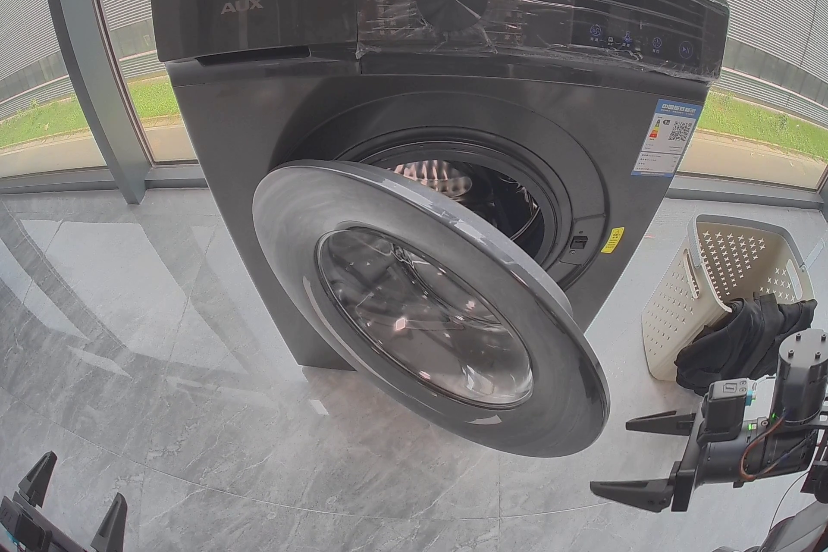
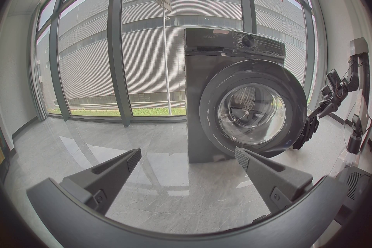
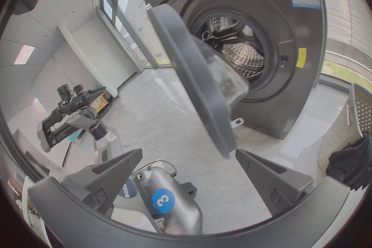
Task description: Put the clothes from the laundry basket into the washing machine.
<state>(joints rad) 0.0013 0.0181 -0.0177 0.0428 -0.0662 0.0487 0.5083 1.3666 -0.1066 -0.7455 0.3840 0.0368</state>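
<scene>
Left hand (image 1: 79, 485) sits low over the near floor (image 1: 172, 338), fingers spread wide, empty. Right hand (image 1: 617, 455) is also wide and empty, near the laundry basket (image 1: 681, 304), likely staged for a first grab. Dark clothes (image 1: 742, 342) drape over the basket's rim. Basket stands on the floor beside the washing machine (image 1: 241, 131). Door (image 1: 552, 373) is swung open and the drum (image 1: 492, 196) looks empty, ready for loading.

Left tool (image 1: 78, 486) partly off-frame
</scene>
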